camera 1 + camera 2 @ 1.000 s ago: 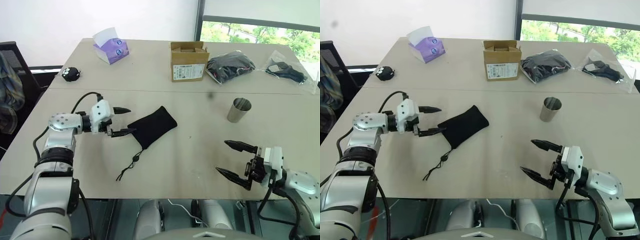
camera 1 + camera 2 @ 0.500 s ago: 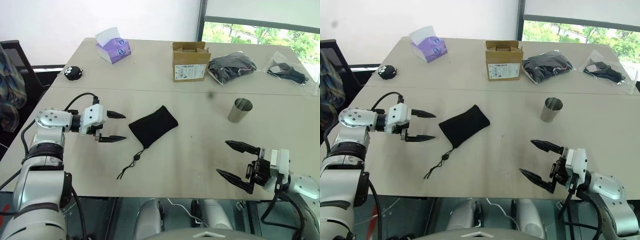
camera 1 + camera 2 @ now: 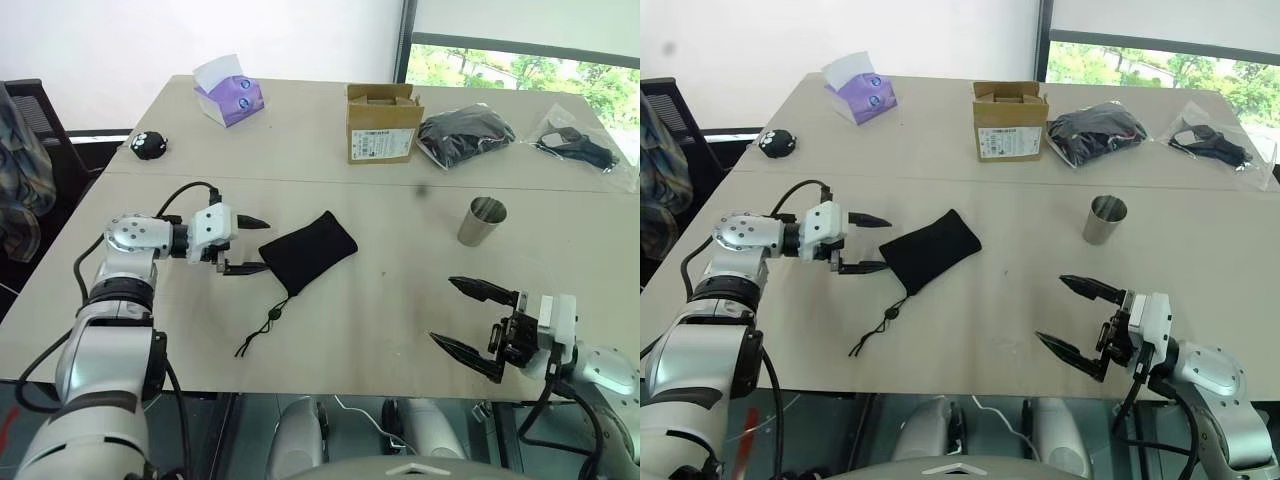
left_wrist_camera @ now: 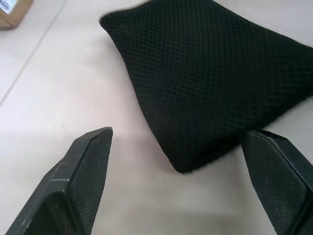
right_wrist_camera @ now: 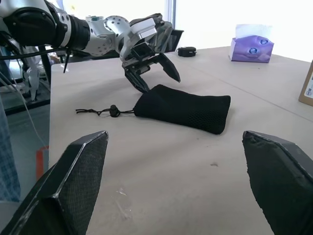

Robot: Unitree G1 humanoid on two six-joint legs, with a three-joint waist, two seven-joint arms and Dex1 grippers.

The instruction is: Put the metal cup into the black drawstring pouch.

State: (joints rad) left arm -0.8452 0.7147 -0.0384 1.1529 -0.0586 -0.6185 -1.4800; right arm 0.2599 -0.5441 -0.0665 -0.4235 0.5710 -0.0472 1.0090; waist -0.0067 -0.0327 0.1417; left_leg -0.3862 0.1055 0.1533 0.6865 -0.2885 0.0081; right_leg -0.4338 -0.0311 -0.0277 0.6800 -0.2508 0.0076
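Here the soft, limp pouch [image 3: 306, 250] lay at the open left gripper [image 3: 245, 244]; the rigid, slippery cup [image 3: 481, 221] stood at twelve o'clock from the open right gripper [image 3: 472, 321], likely best taken about its wall.

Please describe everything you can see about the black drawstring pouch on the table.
The small matte black rectangular fabric pouch has a fine mesh-like weave. It lies flat and empty-looking on the beige table, turned diagonally. A thin black cord with a toggle trails from its gathered narrow end toward the table's near edge. The left pincer stands open right beside one corner, one fingertip on each side; whether they touch the cloth cannot be told.
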